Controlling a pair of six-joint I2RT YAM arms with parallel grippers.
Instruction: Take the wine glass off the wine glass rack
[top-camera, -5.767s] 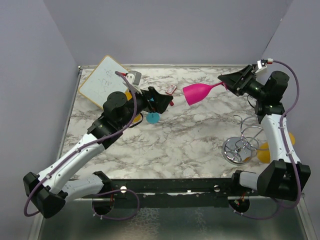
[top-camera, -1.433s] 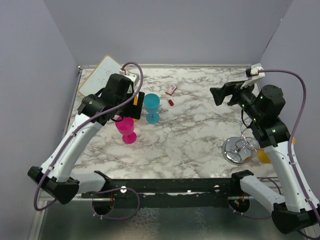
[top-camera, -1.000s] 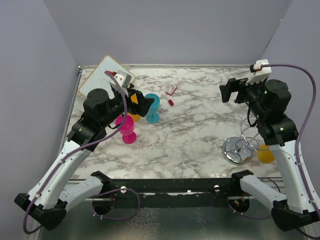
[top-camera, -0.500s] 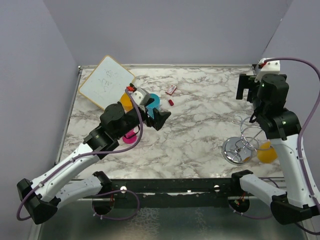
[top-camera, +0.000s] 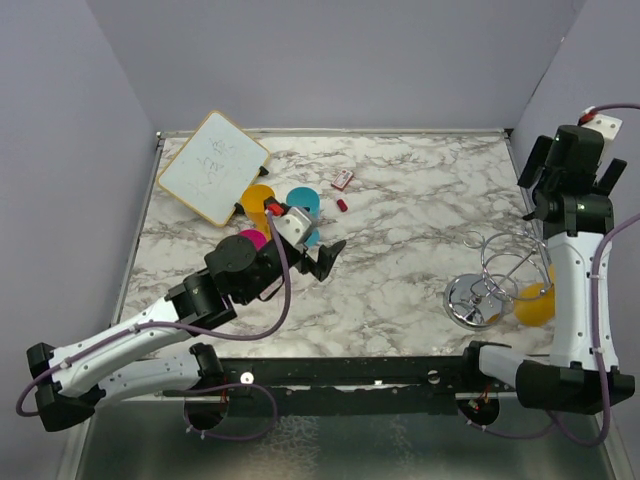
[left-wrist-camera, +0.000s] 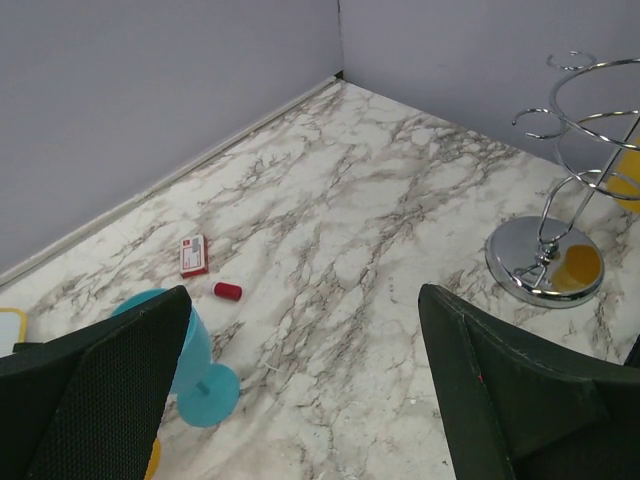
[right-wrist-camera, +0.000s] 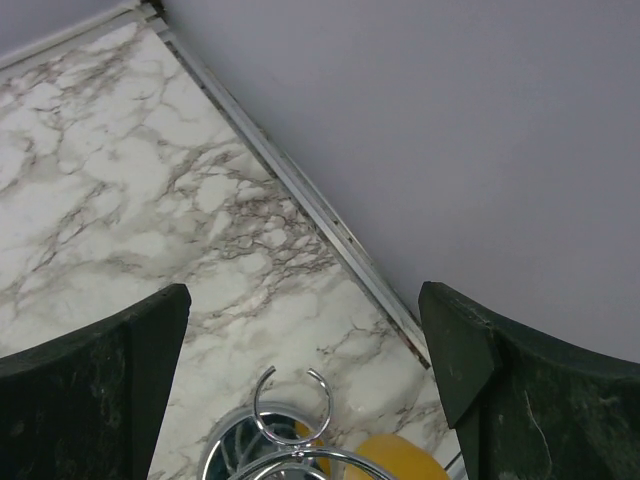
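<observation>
The silver wire wine glass rack (top-camera: 490, 278) stands at the right on its round shiny base (left-wrist-camera: 545, 263). An orange wine glass (top-camera: 535, 303) hangs from its right arm; it also shows in the right wrist view (right-wrist-camera: 395, 457) beside a wire ring (right-wrist-camera: 292, 410). My right gripper (top-camera: 571, 168) is open and empty, high above the rack near the right wall. My left gripper (top-camera: 322, 258) is open and empty, high over the table's middle. A pink glass (top-camera: 250, 239) stands on the table, partly hidden behind the left arm.
A teal glass (top-camera: 303, 203) and a second orange glass (top-camera: 258, 197) stand at the back left next to a whiteboard (top-camera: 213, 165). A small red cap (left-wrist-camera: 227, 291) and a red-and-white card (left-wrist-camera: 194, 255) lie behind them. The right wall (right-wrist-camera: 450, 120) is close to the rack.
The pink glass, once held in the air by my right gripper, now stands on the table. My left gripper has drawn back from it. My right gripper swung right, above the rack.
</observation>
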